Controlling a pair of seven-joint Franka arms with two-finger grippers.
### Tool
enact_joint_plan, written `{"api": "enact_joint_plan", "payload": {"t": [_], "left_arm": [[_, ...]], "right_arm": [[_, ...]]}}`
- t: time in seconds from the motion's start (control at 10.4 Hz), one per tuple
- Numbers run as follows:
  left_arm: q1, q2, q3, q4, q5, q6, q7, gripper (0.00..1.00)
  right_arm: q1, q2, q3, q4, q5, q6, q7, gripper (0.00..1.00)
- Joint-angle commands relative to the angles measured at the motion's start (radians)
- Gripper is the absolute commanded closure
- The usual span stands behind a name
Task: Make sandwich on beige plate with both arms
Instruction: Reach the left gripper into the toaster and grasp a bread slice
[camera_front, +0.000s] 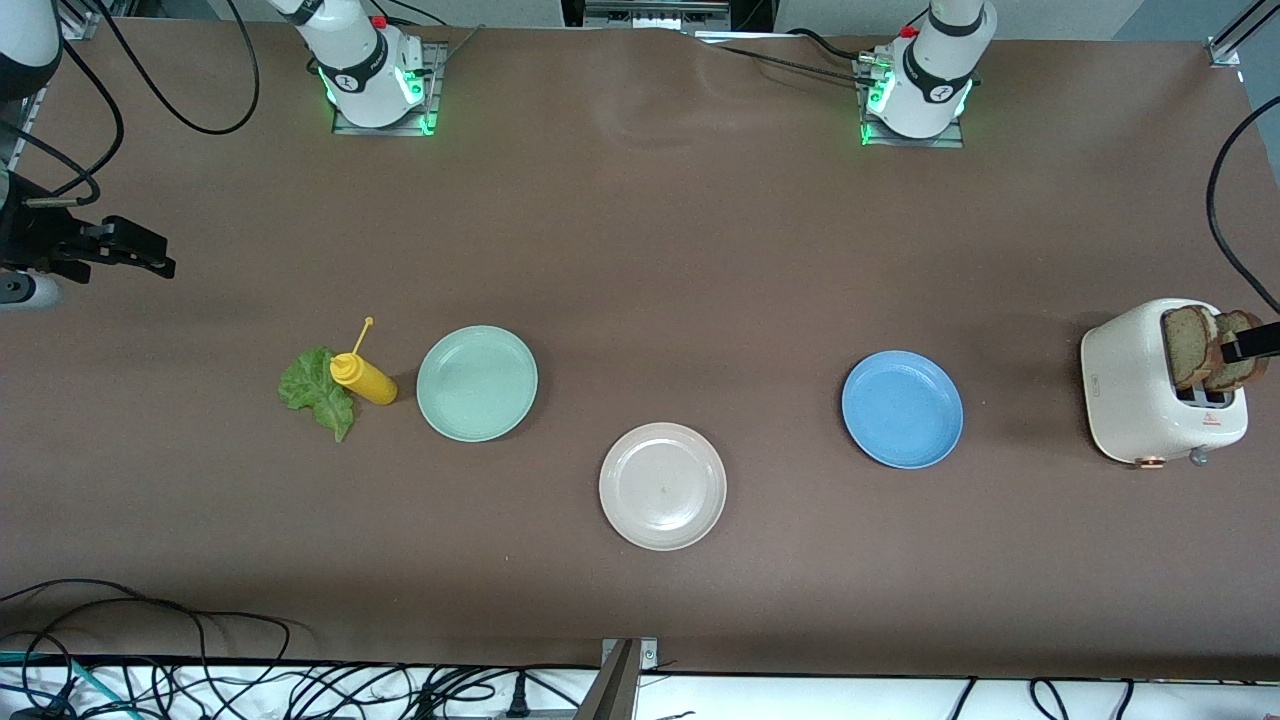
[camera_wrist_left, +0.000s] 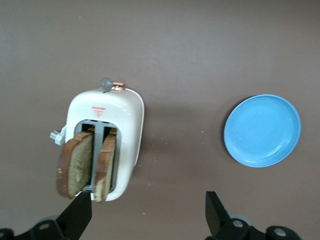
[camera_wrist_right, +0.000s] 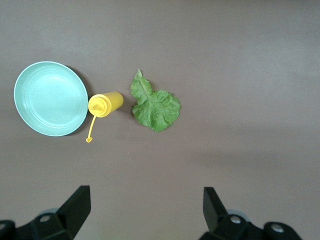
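Both end effectors are spread: our left end effector (camera_wrist_left: 148, 212) hangs above the bread (camera_wrist_left: 75, 164) in the toaster (camera_wrist_left: 107, 135), our right end effector (camera_wrist_right: 145, 210) above the lettuce (camera_wrist_right: 155, 106). Bread's light and crumbly, so pinch its faces; the plate (camera_front: 662, 486) waits bare.

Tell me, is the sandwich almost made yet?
Not yet. Nothing is done: the beige plate is bare. Both bread slices stand in the toaster, and the lettuce leaf lies on the table beside the mustard bottle. The left gripper hangs open over the toaster; the right gripper hangs open above the table near the lettuce. Bread, lettuce and stacking are all left.
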Motion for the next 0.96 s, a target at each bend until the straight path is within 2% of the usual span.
{"api": "enact_joint_plan", "payload": {"t": [0.0,0.29,0.48,0.86], "left_arm": [[0.035,0.038,-0.003,-0.012,0.010,0.044,0.059,0.01],[0.052,0.103,-0.008,-0.018,0.130,0.060,0.102,0.01],[0.052,0.149,-0.008,-0.035,0.136,0.093,0.102,0.01],[0.051,0.167,-0.006,-0.110,0.158,0.104,0.099,0.02]], "right_arm": [[-0.002,0.011,0.003,0.026,0.013,-0.007,0.002,0.00],[-0.004,0.011,0.001,0.026,0.012,-0.006,0.002,0.00],[-0.002,0.011,0.003,0.026,0.012,-0.006,0.002,0.00],[-0.002,0.011,0.003,0.026,0.012,-0.006,0.002,0.00]]}}
